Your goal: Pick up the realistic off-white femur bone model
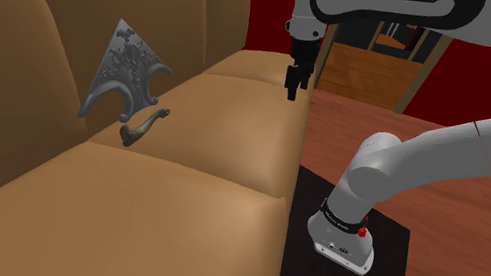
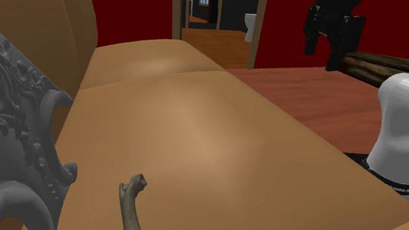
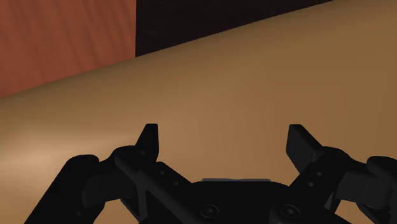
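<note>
- A dark box-shaped stand (image 1: 394, 242) sits at the shoulder view's lower right, with the white arm with dark joints (image 1: 385, 163) rising from it and reaching up and to the right, out of the picture, before coming back in at the top.
- Just beside the stand runs the front edge of a tan, soft-cushioned sofa (image 1: 152, 217); its seat cushions spread across the shoulder view's left and middle.
- The all-black two-finger gripper (image 1: 292, 90) hangs in the air above the sofa's front edge, pointing down. In the wrist view its fingers (image 3: 224, 137) stand wide apart with nothing between them, and the tan cushion lies beneath. The second exterior view has it (image 2: 321, 46) high at the right, clear of the seat.
- Farther back on the seat, near the backrest, lies the small, slender, dull grey-brown femur bone model (image 1: 143, 126), flat on the cushion and well apart from the gripper. In the second exterior view its knobbed end (image 2: 131, 203) points toward the open cushion.
- Just behind the bone stands a grey, ornately carved triangular ornament (image 1: 124, 70), leaning on the backrest; I cannot tell whether the two touch.
- Beyond the sofa are a reddish wooden floor (image 1: 392, 132), a red wall (image 1: 267, 13) and an open doorway (image 2: 216, 15).
</note>
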